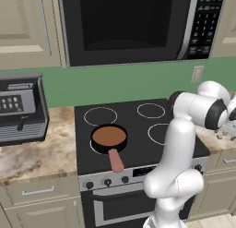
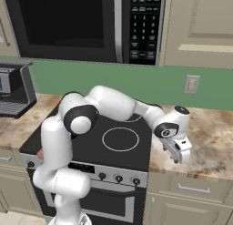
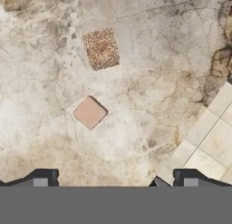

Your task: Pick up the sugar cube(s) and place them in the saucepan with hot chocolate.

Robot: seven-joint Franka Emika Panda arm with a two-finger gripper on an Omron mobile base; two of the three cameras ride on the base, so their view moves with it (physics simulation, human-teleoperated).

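End effector (image 3: 113, 182) jaws apart above worktop (image 3: 41, 73) near its front edge; centre over pink sugar cube (image 3: 89, 112), avoid speckled cube (image 3: 101, 49).

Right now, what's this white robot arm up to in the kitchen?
The white robot arm has reached out over the marbled stone counter right of the black stove, its open gripper pointing down and holding nothing. Below it, in the hand view, lie two small square cubes, apart: a speckled brown one and a smooth pinkish-tan one. The small black saucepan of brown hot chocolate, with a salmon-pink handle, sits on a front burner. No cube is picked up yet.
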